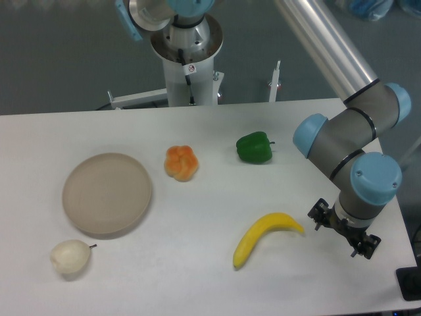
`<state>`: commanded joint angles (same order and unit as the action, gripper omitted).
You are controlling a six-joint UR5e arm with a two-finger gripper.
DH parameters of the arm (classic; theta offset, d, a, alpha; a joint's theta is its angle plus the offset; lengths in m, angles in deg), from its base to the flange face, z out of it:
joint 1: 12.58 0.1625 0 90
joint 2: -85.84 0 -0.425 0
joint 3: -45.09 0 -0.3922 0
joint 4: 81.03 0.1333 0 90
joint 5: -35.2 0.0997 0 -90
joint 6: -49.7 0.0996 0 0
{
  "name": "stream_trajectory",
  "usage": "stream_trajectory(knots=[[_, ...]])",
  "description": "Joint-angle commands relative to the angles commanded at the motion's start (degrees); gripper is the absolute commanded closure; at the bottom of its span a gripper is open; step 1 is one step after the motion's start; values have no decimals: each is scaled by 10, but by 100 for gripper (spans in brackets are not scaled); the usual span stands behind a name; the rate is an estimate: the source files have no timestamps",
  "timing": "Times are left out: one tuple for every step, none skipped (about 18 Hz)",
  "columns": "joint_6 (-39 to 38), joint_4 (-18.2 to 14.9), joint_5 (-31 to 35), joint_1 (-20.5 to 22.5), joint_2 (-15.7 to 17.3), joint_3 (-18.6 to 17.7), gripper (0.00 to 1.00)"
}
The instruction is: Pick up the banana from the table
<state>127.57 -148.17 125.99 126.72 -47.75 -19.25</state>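
The bright yellow curved banana [265, 236] lies flat on the white table [217, 283], front right of centre, its thicker end pointing to the front left. My gripper [345, 232] hangs just right of the banana's right tip, a short gap away, under the blue-capped wrist. Its black body and fingers show. The fingers are wide open. Nothing shows held in it.
A green pepper [254, 147] sits behind the banana. An orange fruit [181, 163] lies left of it. A round beige plate [107, 193] is at the left, with a pale cream pear [70, 257] in front of it. The arm's base [189, 59] stands behind the table's far edge.
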Motion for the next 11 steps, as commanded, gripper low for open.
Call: stream_trajectory(knots=[[0,0,-1,0,0,0,0],[0,0,-1,0,0,-1,0],[0,0,-1,1,0,-1,0],[0,0,-2,0,0,-1,0],[-1,0,-2,0,0,-2,0],[-4,0,-3,0,0,-3,0],[-7,1,-4,-1,1,-6,0],[-11,0,-5,-2,4,-10,0],[-16,0,-7,-4,8,-12,0],[-20,-1,-13,-6,9,-22,0],[-20,-1,-18,-7,11,-29,0]])
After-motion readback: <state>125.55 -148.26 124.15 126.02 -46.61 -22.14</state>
